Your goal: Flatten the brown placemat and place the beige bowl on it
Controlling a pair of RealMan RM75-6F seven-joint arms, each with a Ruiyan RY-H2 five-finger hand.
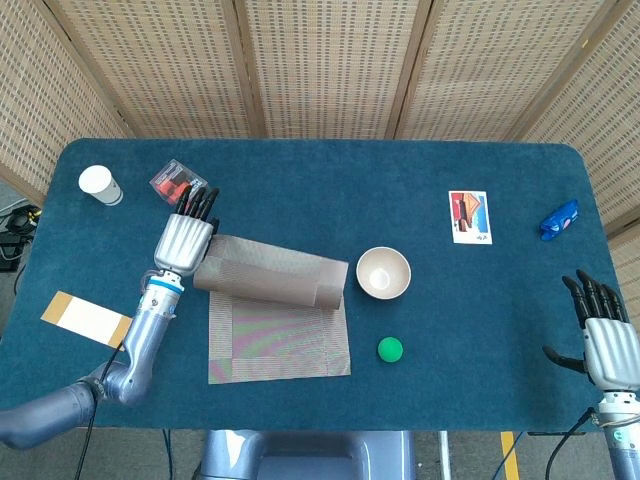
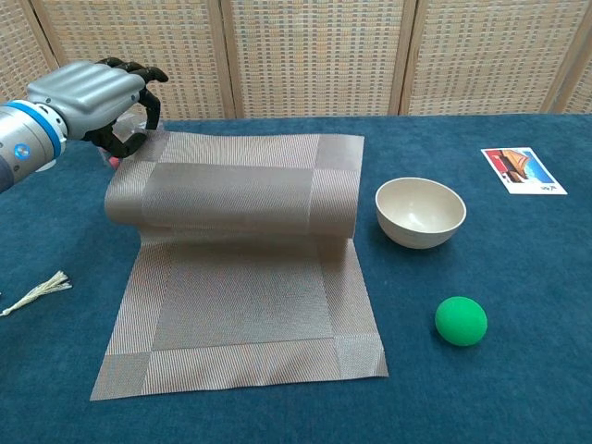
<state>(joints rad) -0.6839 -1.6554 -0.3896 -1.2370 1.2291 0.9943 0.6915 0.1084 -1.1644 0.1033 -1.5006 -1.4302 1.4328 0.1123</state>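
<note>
The far left corner of the brown placemat is pinched in the left robot hand, whose fingers are clamped on the lifted edge so that the far half arches up off the desk while the near half lies flat below and toward the robot from that hand. The beige bowl stands on the desk well to the right of the left robot hand, just beside the mat's right edge, with a green ball nearer the robot. The right robot hand is held far off at the desk's right end, fingers apart and holding nothing. For the unfolding to be done well, the raised edge should be carried further away from the robot and lowered gently, the corner being released only once it lies on the desk, so that no curl or crease is left under the bowl's future spot.
</note>
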